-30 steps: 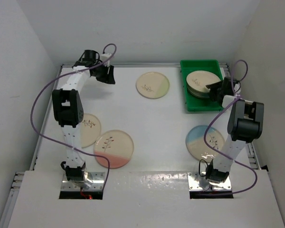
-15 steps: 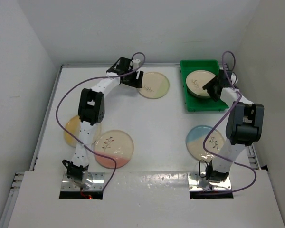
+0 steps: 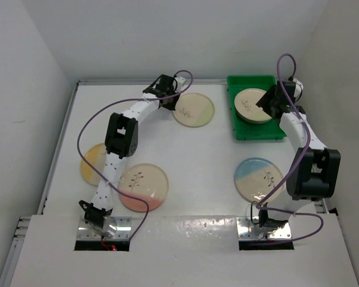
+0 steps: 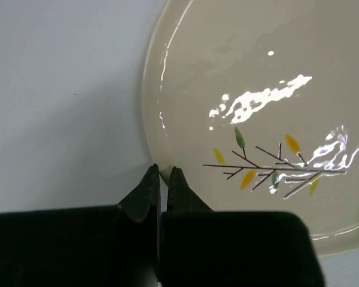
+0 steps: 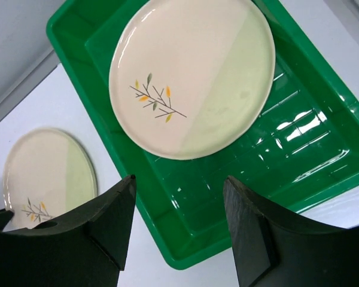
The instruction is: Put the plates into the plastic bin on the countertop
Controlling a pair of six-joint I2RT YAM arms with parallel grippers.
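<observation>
Top external: stacked plates binned, four out

In the bin [image 3: 257, 134], upper right, lies a green plate [image 3: 253, 105] on top of a stack; the right gripper [image 5: 179, 181] hovers above it, fingers apart. The left gripper [image 4: 163, 173] pinches the rim of a second green plate [image 3: 192, 109], top centre. A blue plate [image 3: 258, 179], pink plate [image 3: 143, 186] and yellow plate [image 3: 94, 164] lie lower on the countertop [image 3: 215, 152].

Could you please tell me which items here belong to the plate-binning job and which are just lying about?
Belongs to the job:
plastic bin
plates in the bin
loose green plate
blue plate
pink plate
yellow plate

Just there, not part of the job:
purple cables
metal edge rails
</observation>
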